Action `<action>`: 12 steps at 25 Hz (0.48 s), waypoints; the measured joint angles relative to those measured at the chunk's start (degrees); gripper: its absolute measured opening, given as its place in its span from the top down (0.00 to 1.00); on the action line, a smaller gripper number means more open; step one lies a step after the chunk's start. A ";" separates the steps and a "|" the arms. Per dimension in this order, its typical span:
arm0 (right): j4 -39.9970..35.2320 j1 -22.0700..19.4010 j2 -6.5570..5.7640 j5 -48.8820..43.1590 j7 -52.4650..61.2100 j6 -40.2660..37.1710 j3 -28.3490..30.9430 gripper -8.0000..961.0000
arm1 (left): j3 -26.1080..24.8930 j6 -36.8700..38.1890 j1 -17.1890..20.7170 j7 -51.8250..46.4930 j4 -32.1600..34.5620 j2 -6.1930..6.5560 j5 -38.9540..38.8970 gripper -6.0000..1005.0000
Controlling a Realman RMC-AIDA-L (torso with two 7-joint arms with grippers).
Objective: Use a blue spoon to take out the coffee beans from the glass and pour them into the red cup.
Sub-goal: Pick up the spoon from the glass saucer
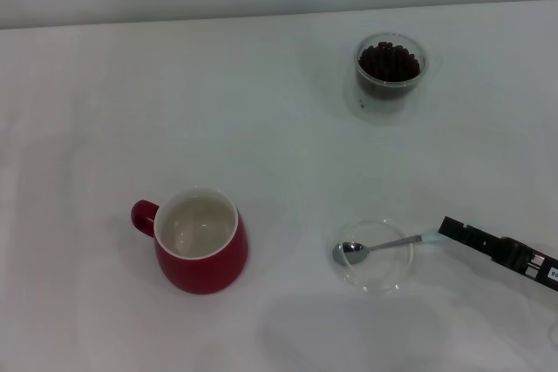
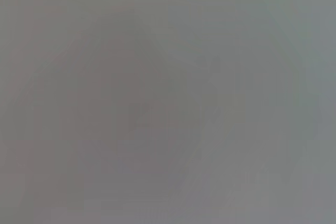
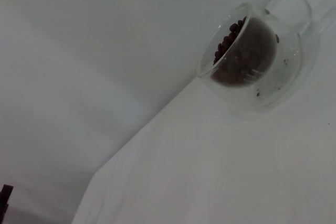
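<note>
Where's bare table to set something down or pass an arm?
Free: the wide stretch between red cup and glass, and left of the cup. Crowded: front right, where right pincer meets the blue spoon in the dish.

Bright, even, nearly shadowless light; left wrist view wholly blurred grey.

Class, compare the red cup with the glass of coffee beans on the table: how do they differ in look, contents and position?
The red cup is opaque red ceramic with a white inside; the glass is clear. The red cup looks empty, while the glass holds dark coffee beans. The red cup looks wider and has a loop handle; a faint clear handle shows on the glass in the head view. The red cup stands near, on the robot's left; the glass stands farther back, on its right. Both stand upright on the white table.
</note>
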 joint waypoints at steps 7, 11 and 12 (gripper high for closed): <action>0.12 -0.04 -0.16 0.00 0.43 -0.13 -0.10 0.55 | 0.02 -0.05 0.00 0.00 0.00 0.00 0.00 0.11; 0.18 0.03 -0.16 -0.27 0.57 -0.14 -0.18 0.57 | 0.02 -0.08 0.00 0.00 0.00 0.00 0.00 0.11; 0.21 0.04 -0.16 -0.42 0.67 -0.11 -0.19 0.58 | 0.02 -0.08 0.00 0.00 0.00 0.00 0.00 0.11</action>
